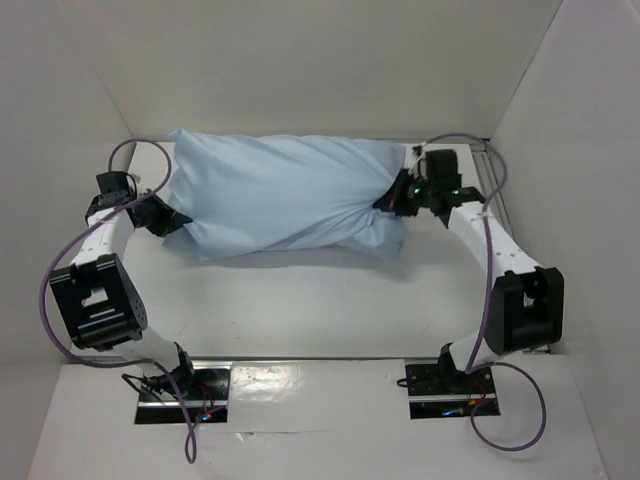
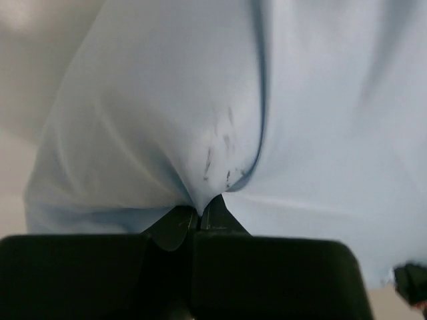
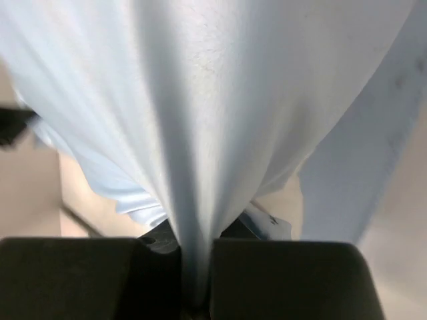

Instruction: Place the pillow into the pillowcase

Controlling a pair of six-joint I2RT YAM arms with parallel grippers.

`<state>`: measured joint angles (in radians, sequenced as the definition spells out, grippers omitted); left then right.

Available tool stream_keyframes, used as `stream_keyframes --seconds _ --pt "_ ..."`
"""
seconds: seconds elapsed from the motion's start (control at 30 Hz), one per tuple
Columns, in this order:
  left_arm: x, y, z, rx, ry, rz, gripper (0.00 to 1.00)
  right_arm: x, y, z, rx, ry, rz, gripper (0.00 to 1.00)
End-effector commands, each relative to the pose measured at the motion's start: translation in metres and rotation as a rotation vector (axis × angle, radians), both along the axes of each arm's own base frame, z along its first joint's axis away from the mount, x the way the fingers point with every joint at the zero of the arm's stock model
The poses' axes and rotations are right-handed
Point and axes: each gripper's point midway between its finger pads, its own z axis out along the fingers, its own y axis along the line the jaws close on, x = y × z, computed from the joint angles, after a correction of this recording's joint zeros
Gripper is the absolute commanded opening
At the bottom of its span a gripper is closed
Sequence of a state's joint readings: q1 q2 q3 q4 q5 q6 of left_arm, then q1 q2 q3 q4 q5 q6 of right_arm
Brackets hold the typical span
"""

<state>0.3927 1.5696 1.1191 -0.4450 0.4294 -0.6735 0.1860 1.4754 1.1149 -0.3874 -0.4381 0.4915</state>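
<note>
Both arms have hold of the bundle. The left end effector (image 1: 168,220) is pressed together on a small pucker of the pillowcase (image 1: 280,195). The right end effector (image 1: 392,200) pinches a thicker gathered fold of the same blue cloth. The case hangs above the tabletop (image 1: 300,300), stretched between the two end effectors. I judge that the pillow is inside it, since none of its white body shows. Only a small white scrap (image 1: 411,153) pokes out just beyond the right end effector, and I cannot tell whether that is a corner or the tag.

The left grip looks the weaker to me. From the left wrist, the fingertips (image 2: 175,223) catch only a nip of thin fabric, so a hard pull away from the right end effector could slip it free. That end would then drop.

If the gathered end at the right end effector is the open mouth, letting go or shaking there could let the stuffing creep back out. Whether that fold traps any pillow is hidden.
</note>
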Motion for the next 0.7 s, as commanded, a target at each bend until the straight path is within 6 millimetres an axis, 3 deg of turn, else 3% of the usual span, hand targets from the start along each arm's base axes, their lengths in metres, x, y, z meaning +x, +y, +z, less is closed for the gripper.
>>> stream_keyframes --seconds 0.0,0.03,0.07,0.1,0.13,0.17,0.2,0.23,0.27,0.4,0.43,0.47,0.5,0.53,0.57,0.6,0.67 --pt "0.025 0.004 0.079 0.036 -0.236 -0.036 0.00 0.054 -0.077 0.132 -0.028 -0.366 -0.217 0.00" --pt "0.025 0.010 0.098 0.059 -0.283 -0.024 0.00 0.057 -0.108 0.152 -0.048 -0.406 -0.286 0.00" --pt "0.025 0.016 0.123 0.096 -0.339 -0.008 0.00 0.058 -0.122 0.174 -0.053 -0.441 -0.319 0.00" --pt "0.021 0.016 0.147 0.126 -0.394 0.007 0.00 0.057 -0.126 0.182 -0.041 -0.456 -0.315 0.00" --pt "0.019 0.016 0.158 0.138 -0.419 0.006 0.00 0.054 -0.130 0.186 -0.038 -0.467 -0.320 0.00" --pt "0.017 0.012 0.163 0.134 -0.434 -0.004 0.00 0.054 -0.130 0.191 -0.038 -0.477 -0.320 0.00" --pt "0.017 0.006 0.164 0.116 -0.436 -0.018 0.00 0.054 -0.130 0.180 -0.046 -0.457 -0.315 0.00" --pt "0.012 -0.007 0.161 0.085 -0.435 -0.056 0.00 0.053 -0.130 0.167 -0.047 -0.426 -0.315 0.00" --pt "0.008 -0.012 0.137 0.059 -0.383 -0.063 0.00 0.051 -0.132 0.134 -0.056 -0.360 -0.326 0.00" --pt "-0.010 -0.019 0.070 0.038 -0.242 -0.037 0.00 0.041 -0.158 0.059 -0.118 -0.190 -0.464 0.00" --pt "-0.014 -0.020 0.062 0.030 -0.224 -0.037 0.10 0.041 -0.163 0.059 -0.110 -0.185 -0.483 0.02" --pt "-0.013 -0.024 0.058 0.009 -0.218 -0.065 0.41 0.039 -0.158 0.056 -0.078 -0.161 -0.463 0.10" --pt "-0.010 -0.025 0.060 0.005 -0.225 -0.084 0.52 0.041 -0.157 0.066 -0.071 -0.179 -0.456 0.23" --pt "-0.008 -0.029 0.068 0.008 -0.239 -0.108 0.60 0.044 -0.158 0.071 -0.071 -0.184 -0.456 0.55" --pt "-0.003 -0.031 0.086 0.036 -0.270 -0.137 0.66 0.045 -0.163 0.078 -0.077 -0.188 -0.472 0.64" --pt "-0.001 -0.028 0.094 0.060 -0.280 -0.135 0.74 0.050 -0.167 0.099 -0.085 -0.231 -0.487 0.69" --pt "-0.003 -0.028 0.123 0.145 -0.332 -0.128 0.77 0.049 -0.171 0.123 -0.097 -0.284 -0.510 0.80"
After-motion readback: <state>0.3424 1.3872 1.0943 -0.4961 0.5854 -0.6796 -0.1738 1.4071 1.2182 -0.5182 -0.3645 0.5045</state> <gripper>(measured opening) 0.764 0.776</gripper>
